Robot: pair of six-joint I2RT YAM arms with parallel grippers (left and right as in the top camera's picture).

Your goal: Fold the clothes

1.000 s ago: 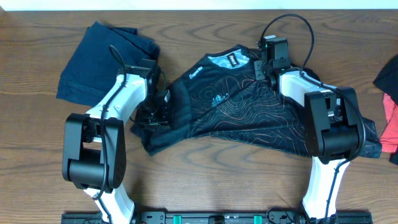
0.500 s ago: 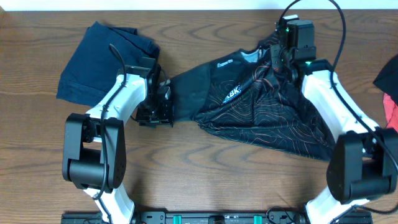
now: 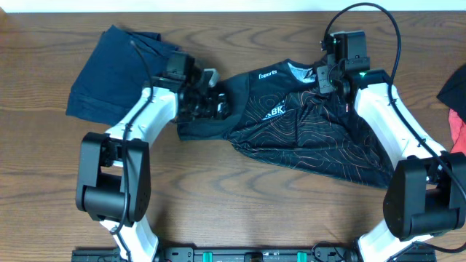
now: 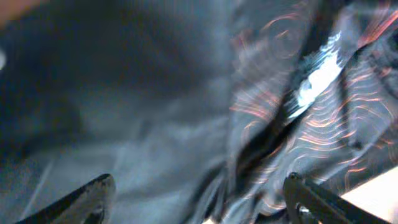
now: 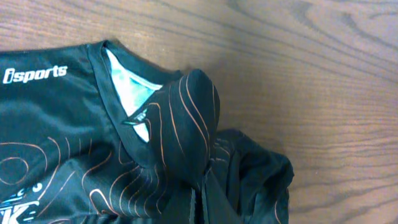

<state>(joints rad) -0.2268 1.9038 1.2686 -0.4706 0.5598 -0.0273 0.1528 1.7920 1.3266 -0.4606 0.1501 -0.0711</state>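
Note:
The black jersey [image 3: 306,142] with thin orange contour lines lies chest-up across the middle of the table, collar toward the back. My left gripper [image 3: 213,102] hovers over its left sleeve, its jaws standing wide apart. The blurred left wrist view shows both fingers [image 4: 93,199] spread, with jersey fabric [image 4: 186,112] under the gap. My right gripper [image 3: 325,78] is shut on the jersey's shoulder beside the collar. In the right wrist view the fabric [image 5: 186,124] bunches into a pinched fold at the bottom centre and hides the fingertips.
A navy denim garment [image 3: 116,69] lies at the back left, just behind my left arm. A red garment [image 3: 457,138] and a dark one [image 3: 453,91] sit at the right edge. Bare wooden table [image 3: 240,218] lies in front of the jersey.
My left gripper opened wider and moved up and right. Earlier the right gripper lifted the shoulder up and to the right; the jersey is now raised there.

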